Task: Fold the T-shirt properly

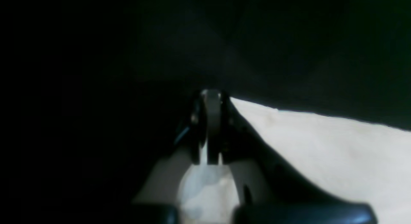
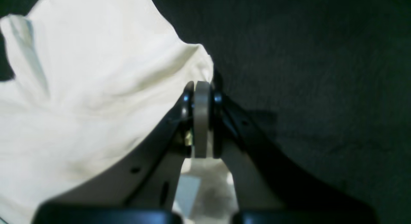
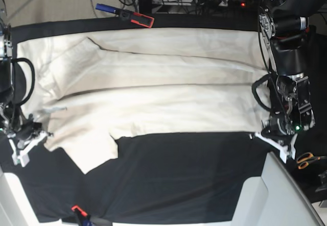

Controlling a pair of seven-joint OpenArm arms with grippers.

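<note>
Across the far half of the counter (image 3: 179, 175) bare black cloth lies open to me, wide enough for either end effector to sweep. The T-shirt (image 3: 153, 88) spreads over the near half. Clamps (image 3: 134, 16) stand at the near edge, another clamp (image 3: 77, 211) sits far right, and scissors (image 3: 306, 159) lie off to the left.

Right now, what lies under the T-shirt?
The T-shirt lies spread on a black table cloth, which shows bare along its far side. Anything else beneath the shirt is covered. Both claws, left and right, pinch its far edge.
</note>
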